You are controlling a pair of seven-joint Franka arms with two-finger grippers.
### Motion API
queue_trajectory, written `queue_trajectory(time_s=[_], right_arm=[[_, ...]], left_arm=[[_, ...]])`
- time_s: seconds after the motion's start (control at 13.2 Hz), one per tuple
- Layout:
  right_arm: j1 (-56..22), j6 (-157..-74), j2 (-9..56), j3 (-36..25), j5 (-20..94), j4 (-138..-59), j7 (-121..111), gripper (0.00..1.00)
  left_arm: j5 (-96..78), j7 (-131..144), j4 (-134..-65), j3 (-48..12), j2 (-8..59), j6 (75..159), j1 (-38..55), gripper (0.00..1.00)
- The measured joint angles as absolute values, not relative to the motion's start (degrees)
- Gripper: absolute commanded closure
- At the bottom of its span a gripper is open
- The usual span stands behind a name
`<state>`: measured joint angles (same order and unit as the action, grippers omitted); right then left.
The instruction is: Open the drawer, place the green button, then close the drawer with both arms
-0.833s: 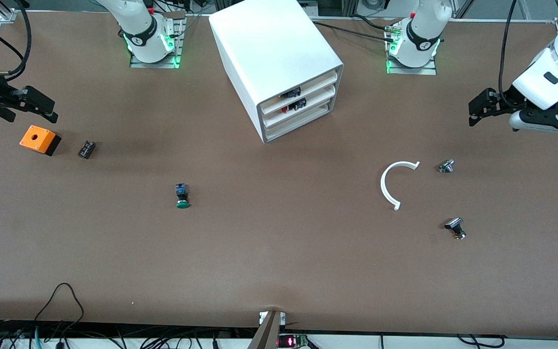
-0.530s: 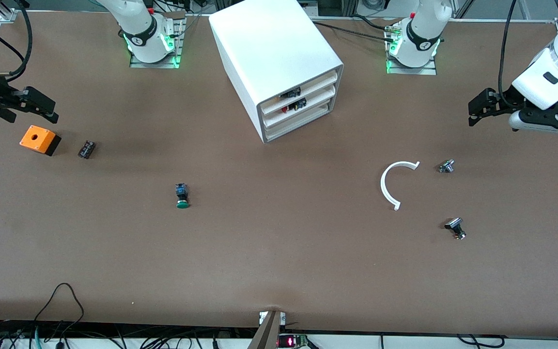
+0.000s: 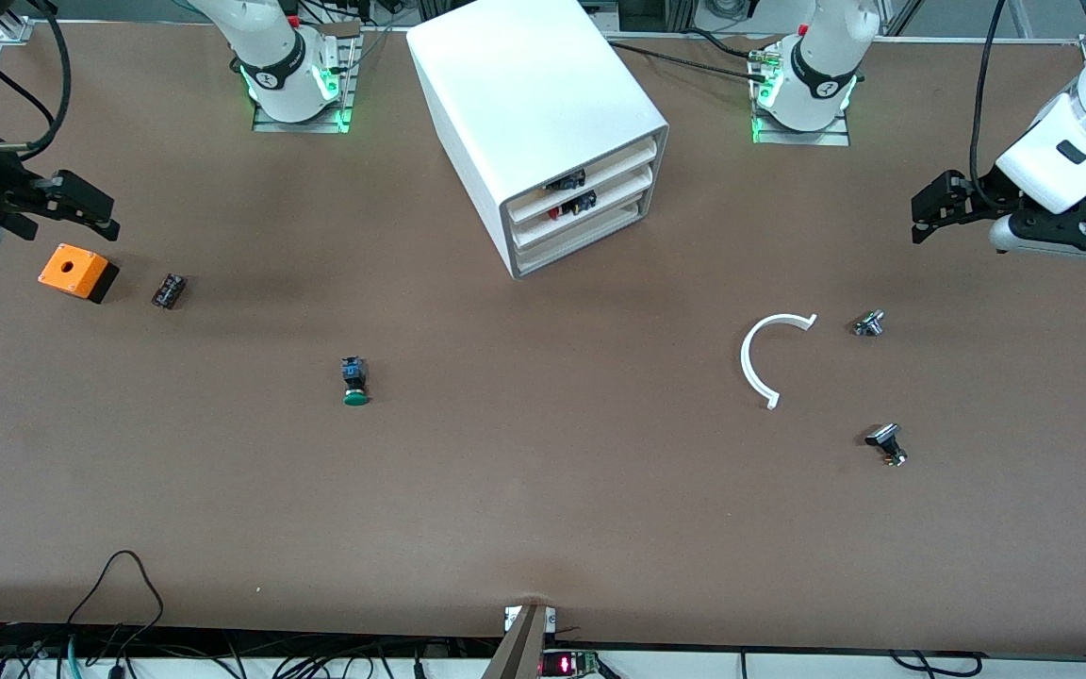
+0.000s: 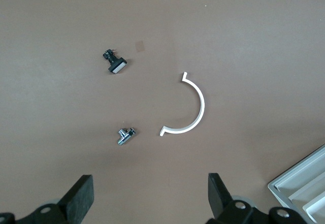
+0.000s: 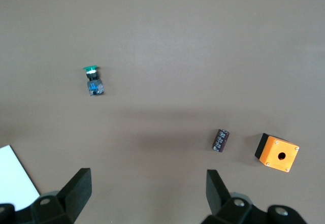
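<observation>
The front and left wrist views show the drawer (image 3: 590, 236) shut.

- No text, label, brand name or number can be read anywhere in these views.
- Each arm base (image 3: 290, 75) carries a small round black-and-white mark on its black collar, but what it shows cannot be told.
- A red lit display (image 3: 567, 665) sits just past the tabletop's edge nearest the front camera; its characters cannot be made out.
</observation>
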<state>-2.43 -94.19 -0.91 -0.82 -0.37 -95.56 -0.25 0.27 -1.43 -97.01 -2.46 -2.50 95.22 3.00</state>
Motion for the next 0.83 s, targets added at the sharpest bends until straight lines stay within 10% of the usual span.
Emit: queue_trajectory(time_s=[0.83], right_arm=[[-6.8, -102.0, 11.5, 0.6, 2.5, -95.9, -0.1, 0.0]], left_arm=[[-11.4, -1.0, -96.9, -4.0, -1.6, 79.0, 3.5, 0.01]])
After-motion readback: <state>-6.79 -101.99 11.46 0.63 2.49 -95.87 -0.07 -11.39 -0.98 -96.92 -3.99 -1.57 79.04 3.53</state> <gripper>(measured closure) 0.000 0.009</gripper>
